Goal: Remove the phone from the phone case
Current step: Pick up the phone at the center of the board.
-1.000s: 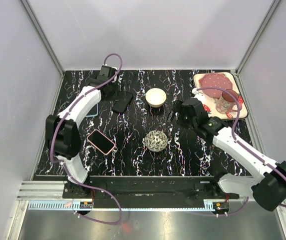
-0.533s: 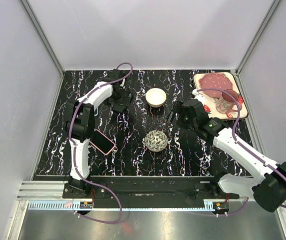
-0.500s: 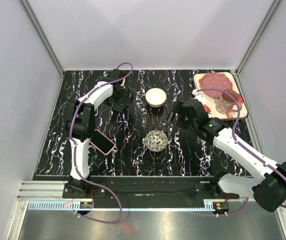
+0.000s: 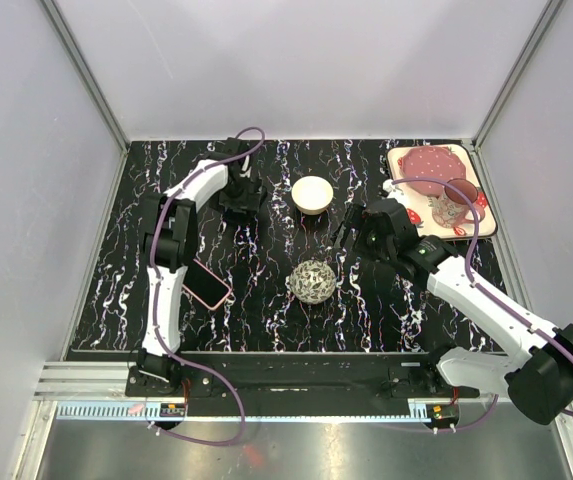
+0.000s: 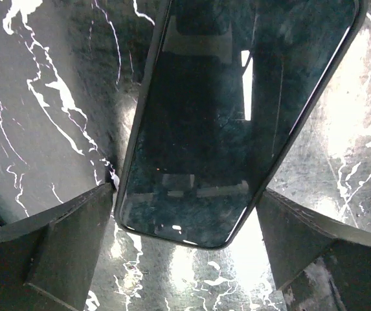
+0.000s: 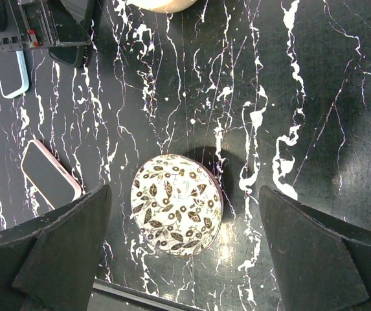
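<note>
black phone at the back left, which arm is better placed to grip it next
Left. Its open claw straddles the black phone on both sides. The right claw hangs open above the patterned ball, well away from the phone.

Left arm (image 4: pixel 191 188) outstretched, both jaws wide

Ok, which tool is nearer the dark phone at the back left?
Left. The left tool is directly over the dark phone, its open fingers either side of one end. The right tool, also open, is apart beyond the cream bowl.
</note>
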Controlling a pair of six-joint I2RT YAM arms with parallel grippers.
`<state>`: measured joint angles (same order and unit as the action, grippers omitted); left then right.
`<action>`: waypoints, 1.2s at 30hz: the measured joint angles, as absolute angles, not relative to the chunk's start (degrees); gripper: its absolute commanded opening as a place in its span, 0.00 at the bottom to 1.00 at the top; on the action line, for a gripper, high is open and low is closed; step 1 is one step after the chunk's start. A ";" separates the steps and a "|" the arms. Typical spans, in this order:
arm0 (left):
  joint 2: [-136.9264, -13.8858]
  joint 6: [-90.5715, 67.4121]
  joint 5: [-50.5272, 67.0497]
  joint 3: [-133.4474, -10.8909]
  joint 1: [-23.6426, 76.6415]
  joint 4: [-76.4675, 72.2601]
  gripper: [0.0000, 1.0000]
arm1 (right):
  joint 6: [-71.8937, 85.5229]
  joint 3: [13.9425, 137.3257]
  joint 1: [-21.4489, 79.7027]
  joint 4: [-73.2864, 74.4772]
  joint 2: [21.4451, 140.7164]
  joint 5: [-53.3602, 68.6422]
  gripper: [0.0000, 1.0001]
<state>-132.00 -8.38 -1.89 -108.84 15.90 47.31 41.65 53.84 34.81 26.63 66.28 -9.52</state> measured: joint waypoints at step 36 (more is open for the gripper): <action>-112.77 -20.23 13.74 -79.81 16.29 39.48 0.50 | 44.07 57.08 34.81 26.70 74.43 -6.15 1.00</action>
